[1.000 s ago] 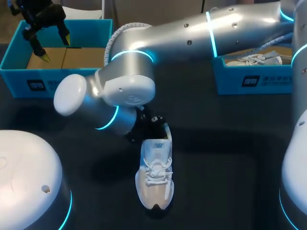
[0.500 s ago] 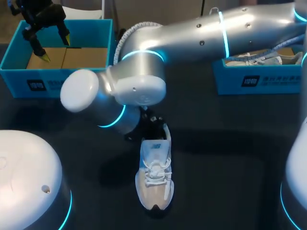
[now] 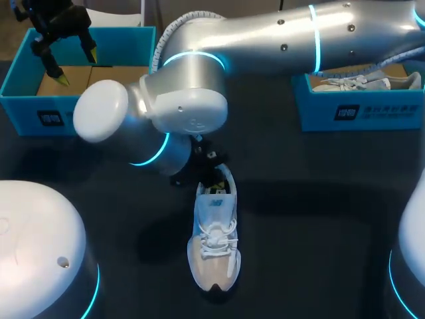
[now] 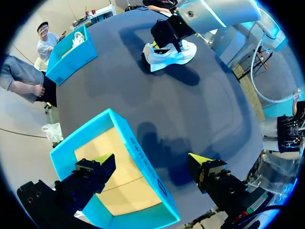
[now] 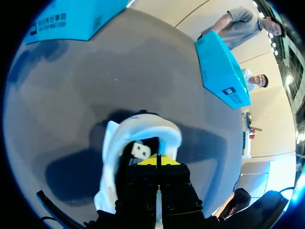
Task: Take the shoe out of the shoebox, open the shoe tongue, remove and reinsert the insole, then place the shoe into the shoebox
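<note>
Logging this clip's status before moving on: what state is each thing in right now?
Shoe: out of its box, upright on the table, laced.
Right hand: shut, tips down in the shoe's heel opening.
Left hand: open, holding nothing, above the left box.
Left box: open, empty.
Right box: open, holding a second shoe.

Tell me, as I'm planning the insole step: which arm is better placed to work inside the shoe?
Right, probably. The right end effector sits at the opening of the shoe, tips together; the left end effector hangs open over the shoebox, well away from it.
</note>
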